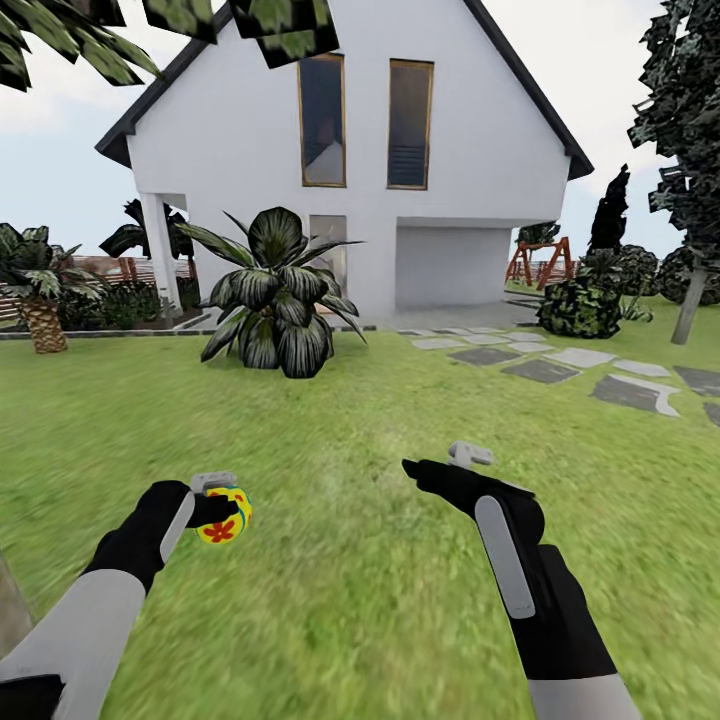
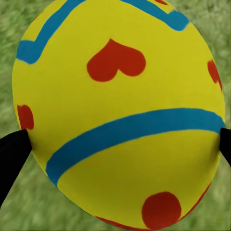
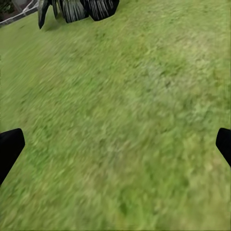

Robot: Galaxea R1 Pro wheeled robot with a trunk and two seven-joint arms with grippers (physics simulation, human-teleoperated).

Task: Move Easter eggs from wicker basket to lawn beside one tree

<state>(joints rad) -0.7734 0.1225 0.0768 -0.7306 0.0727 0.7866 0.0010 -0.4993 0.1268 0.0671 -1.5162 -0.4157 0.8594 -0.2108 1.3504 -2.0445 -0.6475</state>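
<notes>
One Easter egg [image 1: 224,518], yellow with blue bands and red marks, is held above the lawn [image 1: 340,420] at the lower left, with my left gripper [image 1: 218,508] shut on it. Up close, the egg [image 2: 120,110] sits between the two black fingertips [image 2: 13,149]. My right gripper [image 1: 428,470] hangs open over grass at the lower right, its fingers [image 3: 9,149] wide apart with nothing between them. A pale tree trunk [image 1: 688,305] stands at the far right. The wicker basket and the other two eggs are out of view.
A low broad-leaved dark plant [image 1: 275,295] stands ahead in front of the white house [image 1: 350,170]. Grey stepping stones [image 1: 560,365] run across the right. A palm [image 1: 42,320] and a fence stand at the far left. A grey-brown trunk edge [image 1: 10,610] shows at the lower left.
</notes>
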